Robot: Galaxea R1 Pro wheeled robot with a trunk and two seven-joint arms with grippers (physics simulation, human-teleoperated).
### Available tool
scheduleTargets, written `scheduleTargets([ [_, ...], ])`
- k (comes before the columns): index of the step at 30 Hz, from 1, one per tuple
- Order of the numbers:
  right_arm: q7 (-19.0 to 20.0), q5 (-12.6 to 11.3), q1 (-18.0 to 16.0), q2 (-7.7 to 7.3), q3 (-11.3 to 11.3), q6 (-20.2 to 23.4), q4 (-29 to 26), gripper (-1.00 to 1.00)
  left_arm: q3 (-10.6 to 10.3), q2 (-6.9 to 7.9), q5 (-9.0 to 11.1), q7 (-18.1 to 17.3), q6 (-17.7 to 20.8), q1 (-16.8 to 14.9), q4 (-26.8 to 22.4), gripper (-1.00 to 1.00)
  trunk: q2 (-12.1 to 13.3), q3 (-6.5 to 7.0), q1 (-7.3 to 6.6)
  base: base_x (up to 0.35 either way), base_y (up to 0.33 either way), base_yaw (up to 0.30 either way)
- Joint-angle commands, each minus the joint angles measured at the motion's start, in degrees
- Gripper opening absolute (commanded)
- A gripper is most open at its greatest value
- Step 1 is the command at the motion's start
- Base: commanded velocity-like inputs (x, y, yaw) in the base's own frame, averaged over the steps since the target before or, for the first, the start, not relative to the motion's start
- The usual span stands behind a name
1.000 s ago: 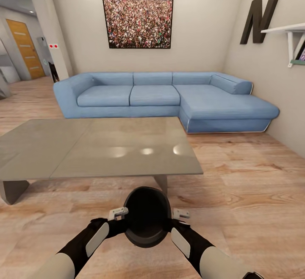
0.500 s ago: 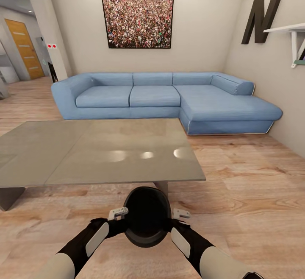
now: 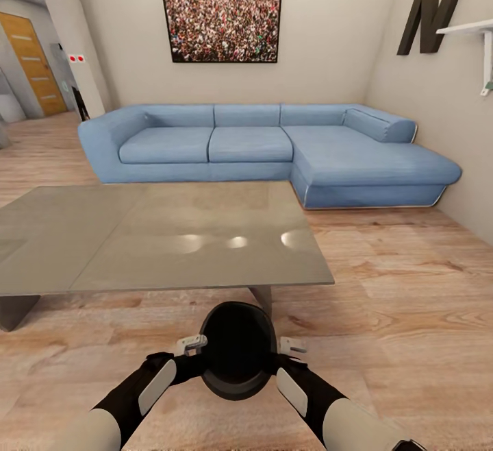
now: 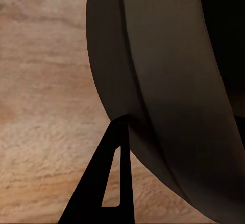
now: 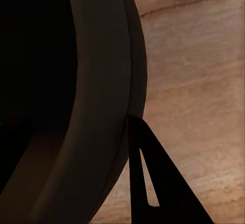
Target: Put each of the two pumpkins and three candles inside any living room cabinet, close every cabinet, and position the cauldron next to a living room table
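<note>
Head view: cauldron (image 3: 237, 349) is carried low in front of the trunk, mouth tipped toward the camera, squeezed between both arms; left gripper (image 3: 191, 346) presses its left flank, right gripper (image 3: 292, 347) its right; table (image 3: 157, 238) sits just ahead, its near edge above the pot and one grey leg (image 3: 261, 297) right behind the rim; blue sofa (image 3: 260, 153) beyond, picture (image 3: 220, 16) on the wall, wood floor (image 3: 397, 300) all round (no pumpkins, candles or cabinet to point at from here).

Left wrist view: one dark finger (image 4: 104, 180) lies against the pot's outer wall (image 4: 168, 96), floor (image 4: 46, 81) well below, so the pot looks lifted, not resting; right wrist view gives the mirror case, finger (image 5: 153, 178) touching the wall (image 5: 97, 86); I judge each hand clamped on the cauldron's side, though the 2nd finger of each is hidden, so whether the rim is pinched or only pushed on can't be told.

Step in hand, by my reading: the last clause, getting the cauldron next to the table; approx. there already. Next move calls for lowering it straight down onto the floor just beside the leg, keeping both arms level so it doesn't roll out of the squeeze, feet down first, then letting go both sides together and backing off w/o nudging it.
</note>
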Motion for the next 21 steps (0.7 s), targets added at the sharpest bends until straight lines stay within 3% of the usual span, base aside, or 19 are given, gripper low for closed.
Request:
scheduleTargets([
  [1, 2.1, -0.4, -0.1, -0.03, 1.0, 0.2, -3.3, -1.0, -0.7, 0.06, 2.6, 0.3, -0.1, -0.1, -0.2, -1.0, 0.0, -0.05, -0.02, 0.0, 0.0, 0.0],
  [10, 2.1, -0.4, -0.1, -0.03, 1.0, 0.3, -3.3, -1.0, -0.7, 0.05, 2.6, 0.3, -0.1, -0.1, -0.2, -1.0, -0.1, -1.6, 0.16, 0.0, 0.0, 0.0],
  [21, 2.1, -0.4, -0.1, -0.03, 1.1, 0.3, -3.3, -1.0, -0.7, 0.05, 2.6, 0.2, -0.1, -0.1, -0.1, -1.0, -0.2, -2.05, 0.21, 0.0, 0.0, 0.0],
])
